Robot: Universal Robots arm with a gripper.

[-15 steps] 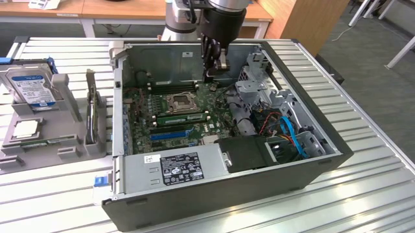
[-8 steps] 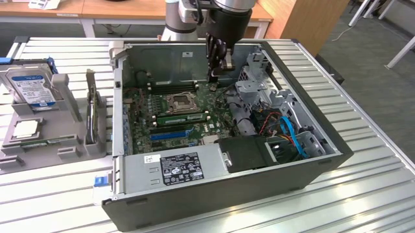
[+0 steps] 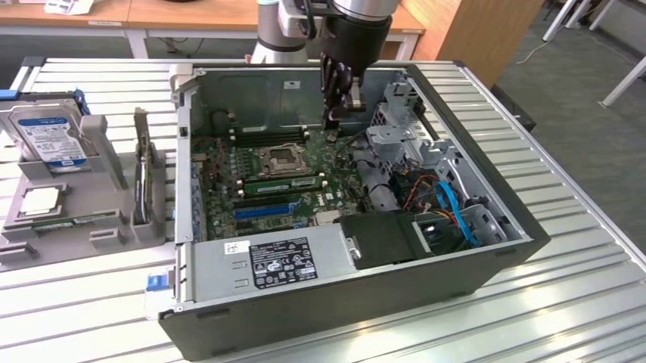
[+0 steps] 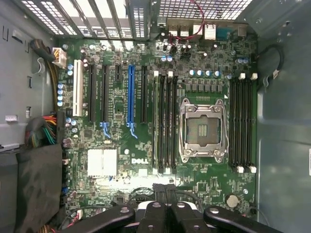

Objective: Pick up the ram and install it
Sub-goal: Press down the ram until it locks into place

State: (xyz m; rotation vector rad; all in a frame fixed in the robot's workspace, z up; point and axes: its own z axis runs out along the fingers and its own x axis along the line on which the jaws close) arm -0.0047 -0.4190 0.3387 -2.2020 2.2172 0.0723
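Ram (image 3: 76,221) is lying flat in the grey tray (image 3: 106,236) at its near edge, long axis running along the exterior view's left-right, well apart from the gripper. Same tray is also holding a silver CPU chip (image 3: 41,200) & a hard drive (image 3: 45,140) farther back. To the exterior view's right, the open PC case (image 3: 485,257) is holding the mobo (image 3: 227,189), w/ another green stick (image 3: 284,183) sitting in a slot by the CPU socket (image 3: 283,159). Gripper (image 3: 336,121) is hovering over the board's far side, fingers pressed together, holding nothing.

1. The arm (image 3: 274,30) enters at the top centre of the exterior view, its grey link standing upright behind the black wrist (image 3: 355,34).
2. The gripper (image 3: 340,113) points straight down in the upper middle of that frame.
3. In the wrist view, its two black fingers (image 4: 159,194) are pressed together, jaws closed.
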